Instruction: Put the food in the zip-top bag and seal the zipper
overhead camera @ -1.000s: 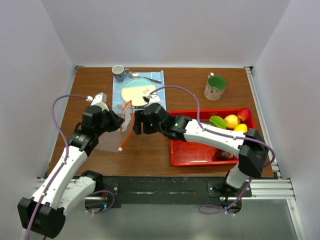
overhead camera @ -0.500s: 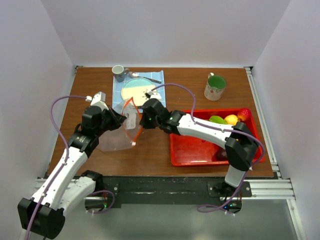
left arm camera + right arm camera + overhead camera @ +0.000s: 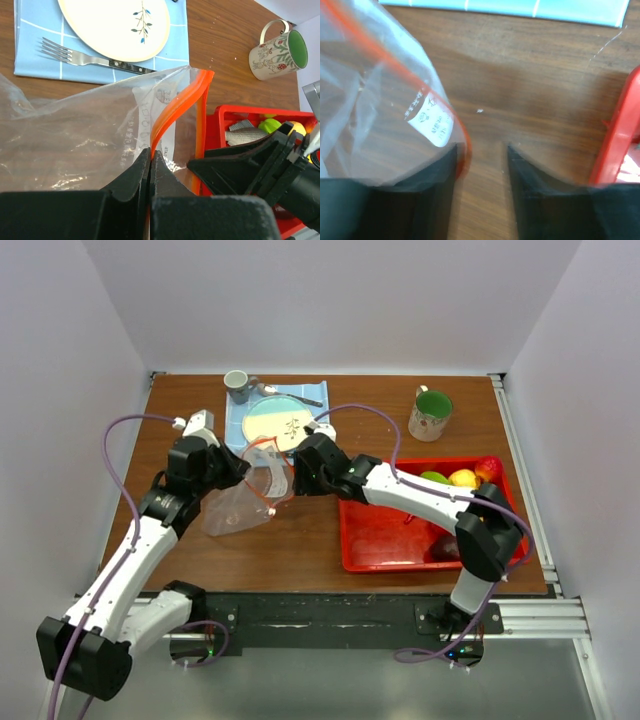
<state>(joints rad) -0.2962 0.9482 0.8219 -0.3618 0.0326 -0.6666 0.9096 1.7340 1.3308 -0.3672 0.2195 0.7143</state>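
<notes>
Between the left fingers (image 3: 146, 167): the zipper (image 3: 175, 107) of the zip-top bag (image 3: 232, 518), pinched tight, pouch trailing onto the worktop (image 3: 300, 550). Right fingers (image 3: 451, 160) parted; the opposite lip of the mouth lies against one finger's inner face, not gripped. Food (image 3: 462, 478) sits in the red tray (image 3: 390, 535), well apart from both. Step, as judged: opening the mouth. Next: right fingers leave that lip and move over to the red tray for the food.

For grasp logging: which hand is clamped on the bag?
The left hand, shut on the zipper of the bag; the right hand stands open beside it.
</notes>
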